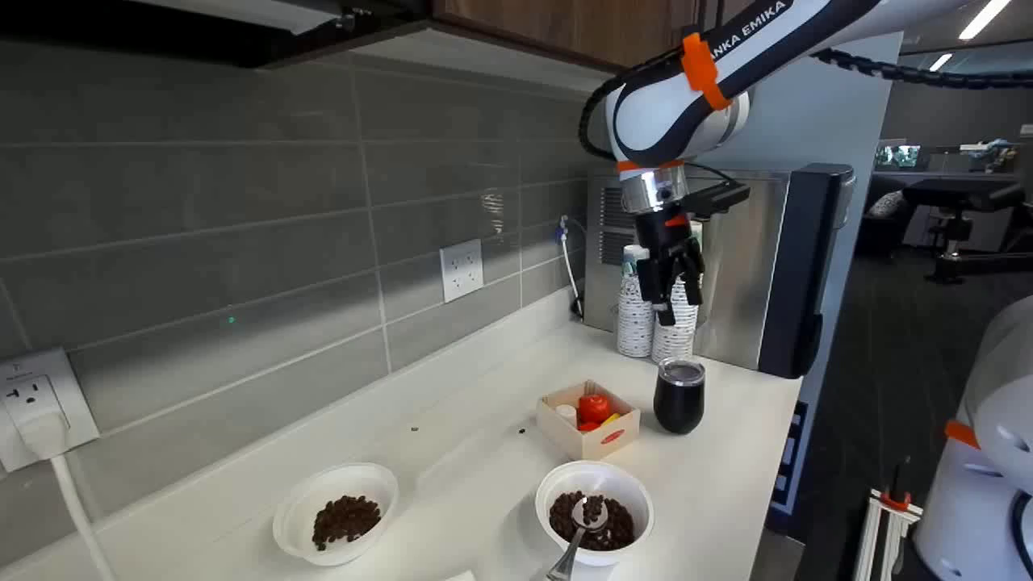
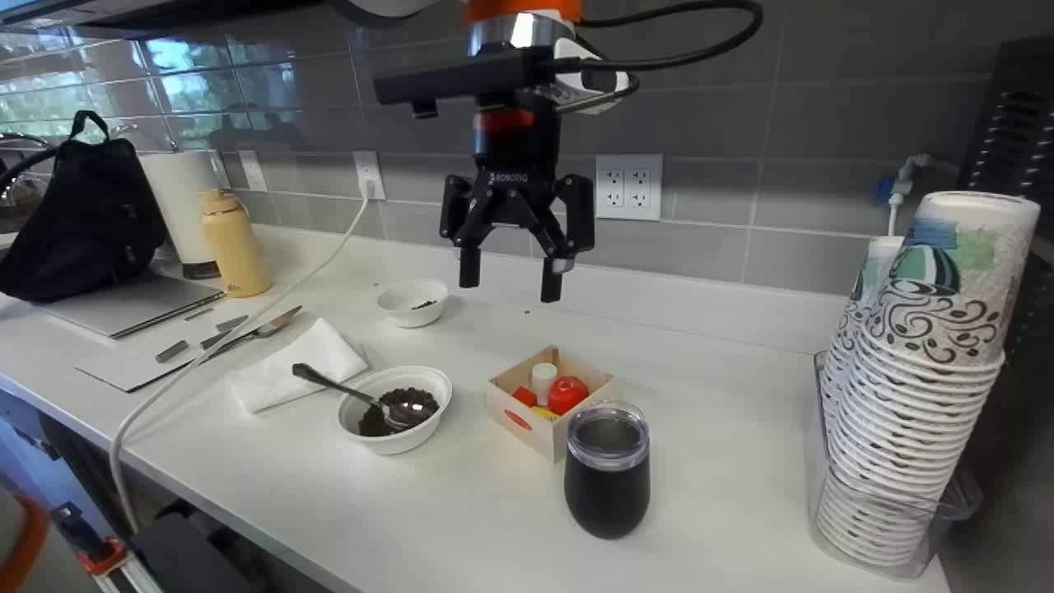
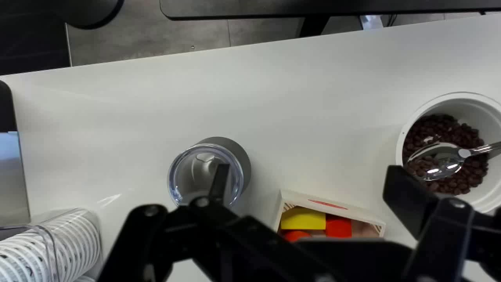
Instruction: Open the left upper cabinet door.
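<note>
Cabinet door [image 1: 557,24], brown and flat with a streaked wood grain, shows at the top of an exterior view, above the grey tile wall [image 1: 202,186]; whether it is the left upper one, I cannot tell. Its face turns away from the tiles, out over the table [image 2: 725,494]. The lower edge runs along the wall, slanting down to the right in that view; the frame cuts off the top, so I cannot say whether the long axis stands upright or lies across. Farther left, a smooth pale slab [image 1: 242,10] borders a dark recess [image 1: 121,40]; whether it belongs to a door is unclear.

The white arm [image 1: 654,117], banded with an orange strap [image 1: 702,68], crosses in front of the wood. Its matte black gripper [image 2: 510,274] hangs well below the door, angular jaws spread wide and aimed down at the table.

Lower down, a rounded black tumbler [image 2: 605,494] with a clear lid [image 2: 608,457] stands just beside a shallow open box [image 2: 527,428] of pale wood, which holds a glossy red piece [image 2: 566,395], a white cylinder [image 2: 543,377] and a yellow block [image 3: 303,218]. Two round white bowls [image 2: 408,317] hold small dark pellets [image 1: 347,520]; the bowl [image 2: 412,441] nearer the box also has a shiny metal spoon [image 2: 338,385] leaning across its rim. Paper cups [image 2: 930,313] with a swirled print rise in ribbed, tapering stacks inside a clear plastic holder [image 2: 947,506].
</note>
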